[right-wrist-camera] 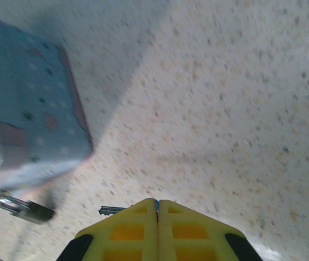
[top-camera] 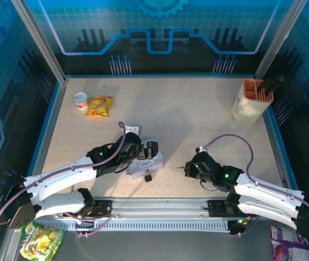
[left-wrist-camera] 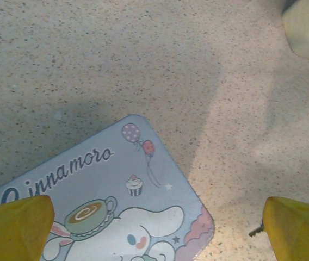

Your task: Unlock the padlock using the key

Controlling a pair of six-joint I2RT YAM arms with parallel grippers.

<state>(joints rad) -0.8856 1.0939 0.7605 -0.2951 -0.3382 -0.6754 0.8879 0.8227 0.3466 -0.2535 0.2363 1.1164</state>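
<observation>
A pale blue cartoon tin lies at the table's front middle, and my left gripper hovers over it, open. Its yellow fingers stand wide apart above the tin's lid, holding nothing. The tiny dark padlock lies on the table against the tin's near side, and it is blurred at the tin's foot in the right wrist view. My right gripper is shut on the key, whose toothed blade sticks out to the left of the closed fingertips. That gripper sits low, right of the tin.
A beige holder with a dark tool stands at the back right. A yellow snack packet and a small white cup lie at the back left. A small white item lies behind the left arm. Snack bags lie off the table's front.
</observation>
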